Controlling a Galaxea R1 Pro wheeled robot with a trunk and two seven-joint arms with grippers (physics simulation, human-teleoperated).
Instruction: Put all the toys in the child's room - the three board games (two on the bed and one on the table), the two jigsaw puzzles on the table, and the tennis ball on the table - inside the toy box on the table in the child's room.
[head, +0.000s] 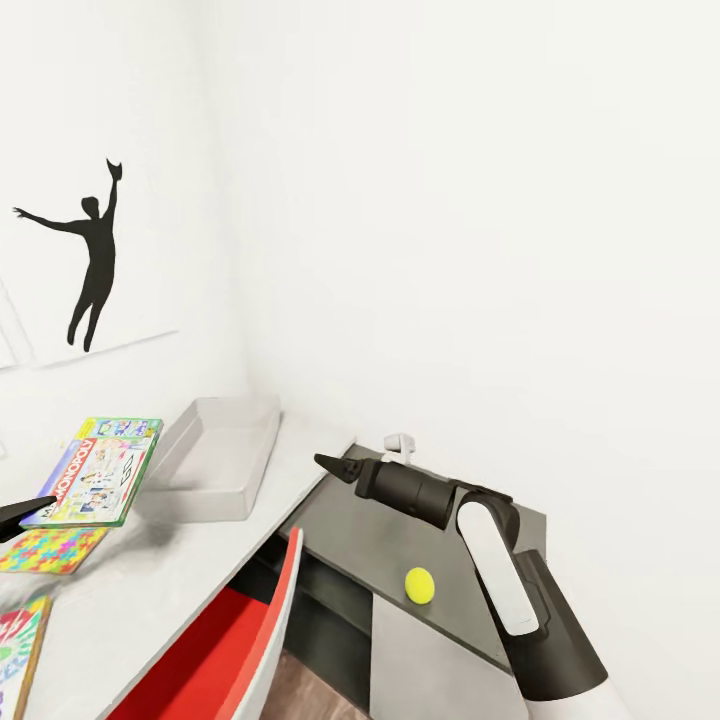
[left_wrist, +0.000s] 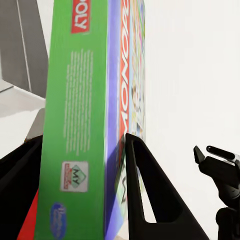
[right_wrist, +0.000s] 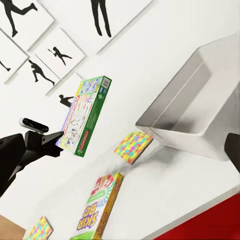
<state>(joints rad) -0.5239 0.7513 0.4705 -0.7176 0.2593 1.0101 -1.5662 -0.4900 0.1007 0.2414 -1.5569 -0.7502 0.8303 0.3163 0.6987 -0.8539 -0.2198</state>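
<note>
**Ana:** Fingers of the left gripper are closed across the thickness of the green-edged board game; one dark finger sits on the printed cover, the other on the far face.

**Ben:** And from the head camera?

**Ana:** Its tip shows at about nine o'clock, with the game held just off it, lifted over the table. The right wrist camera shows that box in the air, clear of the tabletop, with a shadow below.

**Ben:** The other arm?

**Ana:** The right gripper is near the centre of the head view, above the table's lower dark end unit. Its fingers are spread wide open, nothing between them.

**Ben:** Where is the toy box?

**Ana:** The toy box stands on the pale top at ten o'clock from the right gripper, just beside the held game. No toy shows inside it.

**Ben:** The rest?

**Ana:** The tennis ball lies on the dark end unit at five o'clock from the right gripper. One jigsaw puzzle lies flat under the held game. A second puzzle and the red-yellow-green board game show in the right wrist view, well apart from the tray. A red-and-white curved object, which I cannot identify, is at six o'clock in the head view.
</note>
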